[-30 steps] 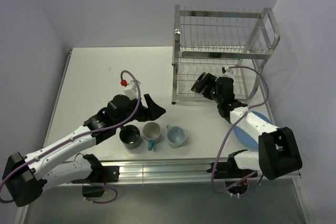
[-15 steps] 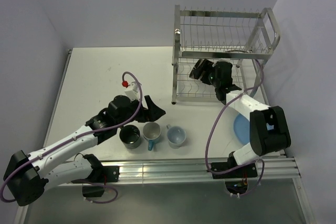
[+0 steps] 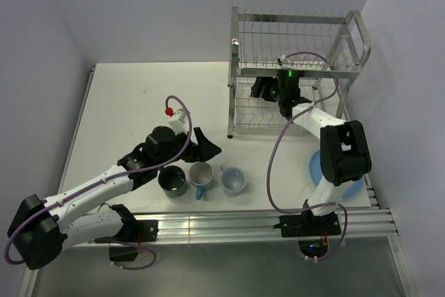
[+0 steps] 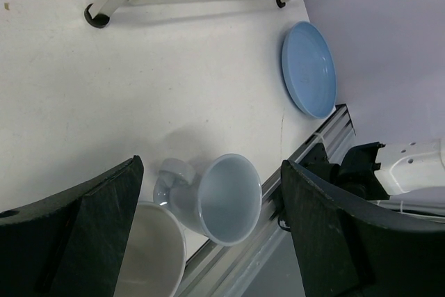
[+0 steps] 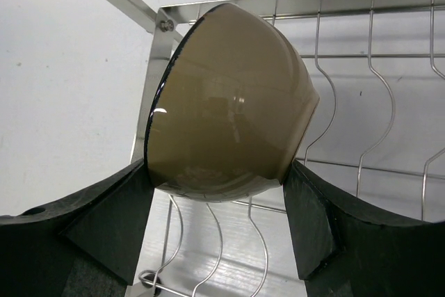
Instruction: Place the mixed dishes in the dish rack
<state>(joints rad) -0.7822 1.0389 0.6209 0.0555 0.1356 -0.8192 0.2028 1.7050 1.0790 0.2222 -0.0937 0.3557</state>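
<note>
My right gripper (image 3: 267,90) is inside the lower tier of the steel dish rack (image 3: 358,35). It is shut on the small bowl (image 5: 229,102), tan outside with a black rim, which is tipped on its side between the fingers (image 5: 104,227) above the rack wires (image 5: 389,106). My left gripper (image 3: 206,146) hangs open over the row of mugs near the front edge: a dark mug (image 3: 172,180), a white mug (image 3: 201,173) and a light blue mug (image 3: 233,181). In the left wrist view the light blue mug (image 4: 224,201) lies below the open jaws. The light blue plate (image 4: 309,67) lies flat in front of the rack's right end.
The rack's black foot (image 4: 96,16) stands on the white table (image 3: 139,102). A metal rail (image 3: 229,224) runs along the front edge. The plate (image 3: 318,170) is partly covered by the right arm's upper link. Walls close off the back and right.
The right arm has swung the bowl from the rack's front opening deeper under the upper shelf. The left arm has shifted only slightly.
</note>
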